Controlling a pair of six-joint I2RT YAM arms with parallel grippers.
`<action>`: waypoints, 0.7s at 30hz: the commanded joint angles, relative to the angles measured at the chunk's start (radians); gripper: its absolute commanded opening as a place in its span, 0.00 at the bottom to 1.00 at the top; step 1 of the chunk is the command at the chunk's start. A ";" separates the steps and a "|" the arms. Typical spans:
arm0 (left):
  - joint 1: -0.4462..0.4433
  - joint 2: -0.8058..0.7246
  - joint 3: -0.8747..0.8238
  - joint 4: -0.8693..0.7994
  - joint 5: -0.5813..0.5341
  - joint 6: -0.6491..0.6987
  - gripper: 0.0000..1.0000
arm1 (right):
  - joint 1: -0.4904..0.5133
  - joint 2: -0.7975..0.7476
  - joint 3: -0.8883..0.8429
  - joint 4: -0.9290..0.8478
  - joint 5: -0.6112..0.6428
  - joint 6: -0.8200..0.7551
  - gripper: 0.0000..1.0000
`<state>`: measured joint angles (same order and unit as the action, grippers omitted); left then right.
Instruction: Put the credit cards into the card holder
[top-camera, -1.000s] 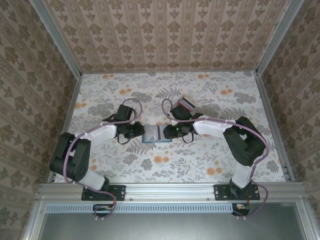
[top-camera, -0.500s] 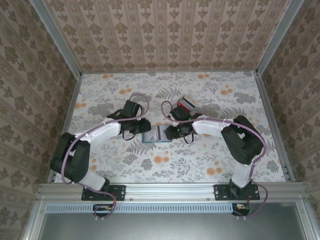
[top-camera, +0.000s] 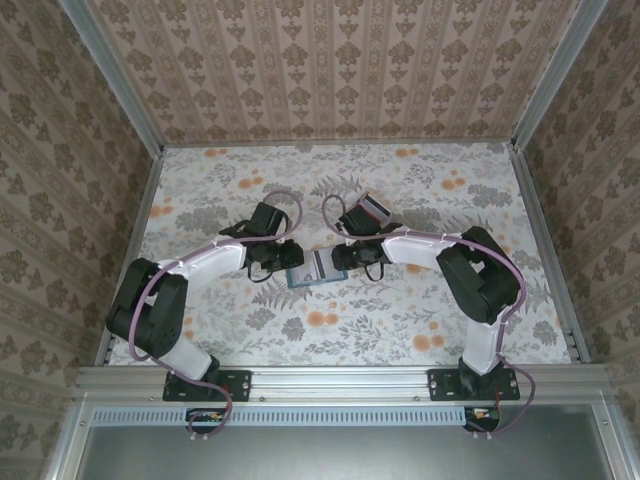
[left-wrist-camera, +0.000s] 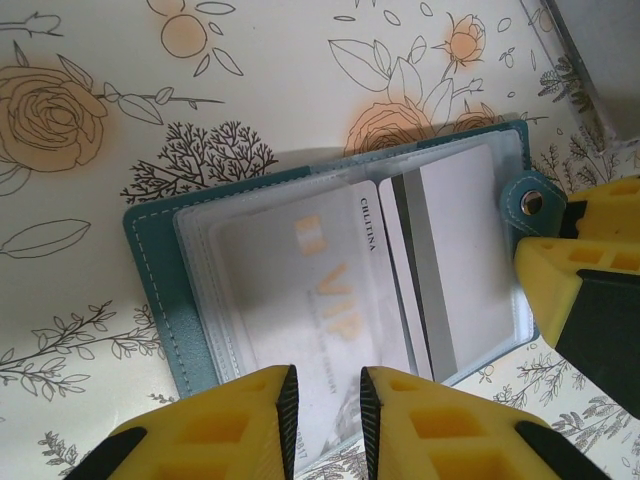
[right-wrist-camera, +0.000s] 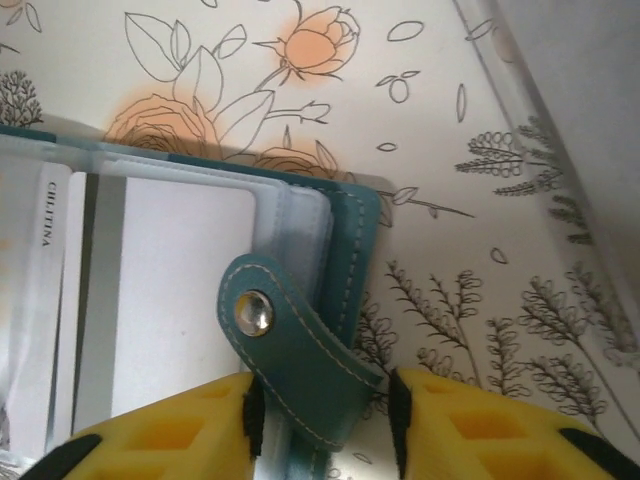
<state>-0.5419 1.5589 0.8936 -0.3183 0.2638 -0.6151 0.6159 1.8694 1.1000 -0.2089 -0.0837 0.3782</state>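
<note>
Quick count first: one card holder, two arms, and two credit cards I can make out inside the holder. There's also one small grey and red pile lying on the table just behind the right arm's wrist. Can't tell how many are in that pile.

The holder is teal and lies flat and open on the flowery table, right between the two grippers. Its long axis runs left to right in the top view. The strap with the metal snap is at the end on the right arm's side. Clear plastic sleeves fan out over the open inside.

As for writing, the front card has "VIP" in big pale gold letters, and "CHLITINA" in small dark print along one edge. The other card is next to it towards the strap end, blank grey-white with a dark stripe down one long side. Nothing readable on that one.

The right gripper has its yellow fingers part open around the teal strap, which sits loosely between the pads.

The left gripper sits at the long edge of the sleeves, with its jaws only a thin gap apart. I honestly can't tell whether it's pinching the plastic or just hanging over it.
</note>
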 joint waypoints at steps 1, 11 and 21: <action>0.000 0.021 0.018 -0.017 -0.010 0.023 0.27 | -0.009 -0.063 -0.034 0.018 -0.050 0.027 0.44; 0.000 0.111 0.048 0.004 0.000 0.029 0.26 | -0.028 -0.108 -0.043 -0.008 -0.377 0.094 0.43; -0.016 0.099 0.094 -0.029 0.014 0.043 0.25 | -0.056 -0.053 -0.082 0.057 -0.325 0.153 0.43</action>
<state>-0.5449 1.6634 0.9577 -0.3141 0.2657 -0.6014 0.5816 1.7969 1.0309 -0.1806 -0.4191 0.5003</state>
